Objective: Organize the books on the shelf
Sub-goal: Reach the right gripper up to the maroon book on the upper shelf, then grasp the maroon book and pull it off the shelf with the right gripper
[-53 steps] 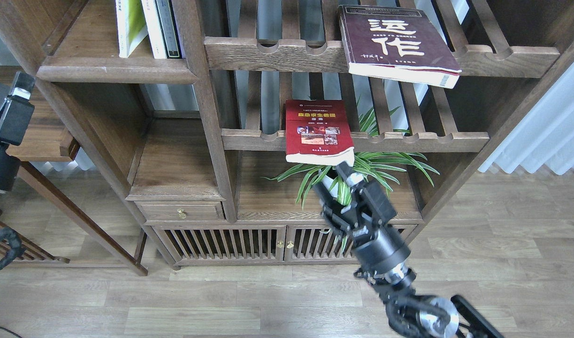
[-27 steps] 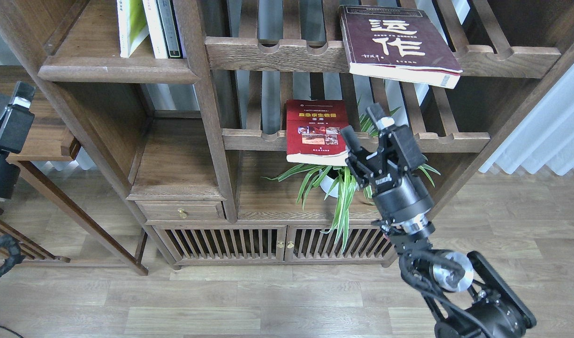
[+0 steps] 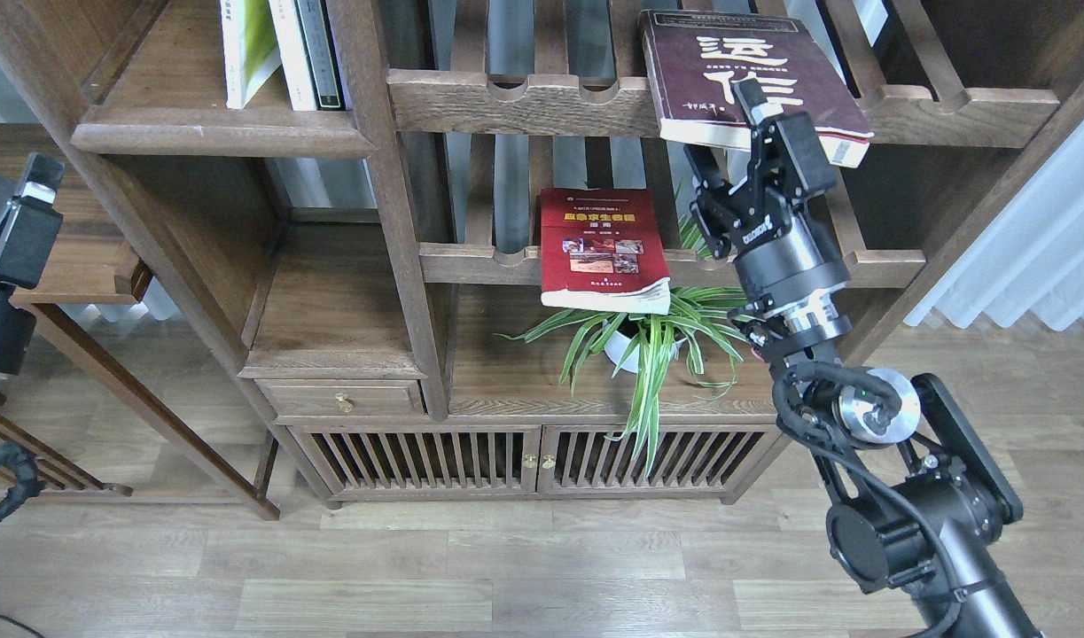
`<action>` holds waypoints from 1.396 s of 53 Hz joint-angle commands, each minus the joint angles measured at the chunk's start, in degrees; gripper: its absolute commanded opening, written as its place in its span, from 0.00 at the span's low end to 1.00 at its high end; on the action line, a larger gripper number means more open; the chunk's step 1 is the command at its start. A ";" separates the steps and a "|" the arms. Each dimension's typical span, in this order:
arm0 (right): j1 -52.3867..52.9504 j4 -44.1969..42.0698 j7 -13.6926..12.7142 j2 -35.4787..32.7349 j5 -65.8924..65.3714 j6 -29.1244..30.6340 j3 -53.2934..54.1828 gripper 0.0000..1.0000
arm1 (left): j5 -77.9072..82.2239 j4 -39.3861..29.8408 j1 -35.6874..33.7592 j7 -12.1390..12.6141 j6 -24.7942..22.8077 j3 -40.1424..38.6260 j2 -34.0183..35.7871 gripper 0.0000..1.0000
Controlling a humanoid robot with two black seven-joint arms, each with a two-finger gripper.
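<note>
Maroon book (image 3: 710, 62) partly behind right arm; yellow-green book (image 3: 245, 44) top cropped

Large dark-brown wooden bookcase (image 3: 400, 230).

Flat solid top-left shelf (image 3: 214, 133): yellow-green, white-bordered book (image 3: 245, 49) upright beside thin white and dark-spined volumes (image 3: 307, 53).

Upper slatted rack (image 3: 542, 102): maroon book with white characters (image 3: 710, 62), overhanging the rail.

Lower slatted rack (image 3: 754, 266): red book, yellow title (image 3: 602, 248).

Bottom board: potted green spider plant (image 3: 657, 341).

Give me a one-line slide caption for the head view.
Right hand open at the front edge of the maroon book on the upper slatted rack; red book lies one rack below.
</note>
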 commanded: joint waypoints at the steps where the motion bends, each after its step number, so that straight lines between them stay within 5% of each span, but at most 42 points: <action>1: 0.64 -0.57 0.34 0.56 0.34 -0.17 1.45 0.70 | 0.00 0.00 -0.01 0.00 -0.01 -0.23 0.04 1.00; 5: 0.64 -0.92 0.34 0.65 0.34 -0.08 1.54 0.59 | 0.00 0.00 -0.01 0.00 -0.01 -0.32 -0.04 1.00; 6: 0.64 -1.09 0.69 0.65 0.34 -0.08 1.80 0.48 | 0.00 0.00 -0.01 0.00 -0.01 -0.32 -0.04 1.00; 12: 0.20 -1.09 3.32 0.82 0.34 0.35 2.94 0.22 | 0.00 0.00 -0.01 0.00 -0.01 -0.49 -0.04 1.00; 20: -0.06 -1.09 4.29 0.73 0.34 0.71 3.30 0.07 | 0.00 0.00 -0.01 0.00 -0.01 -0.76 -0.04 1.00; 29: -1.03 -1.01 4.38 0.82 0.61 1.76 3.30 0.06 | 0.00 0.00 -0.01 -0.08 -0.01 -0.85 -0.04 1.00; 49: -13.76 5.49 3.94 1.53 5.00 18.60 3.03 0.05 | 0.00 0.52 0.17 -0.35 -0.01 -0.85 -0.04 1.00; 74: -35.21 6.99 3.77 -4.19 12.56 18.60 3.12 0.05 | -0.09 0.61 2.10 -0.61 -0.01 -0.76 -2.68 1.00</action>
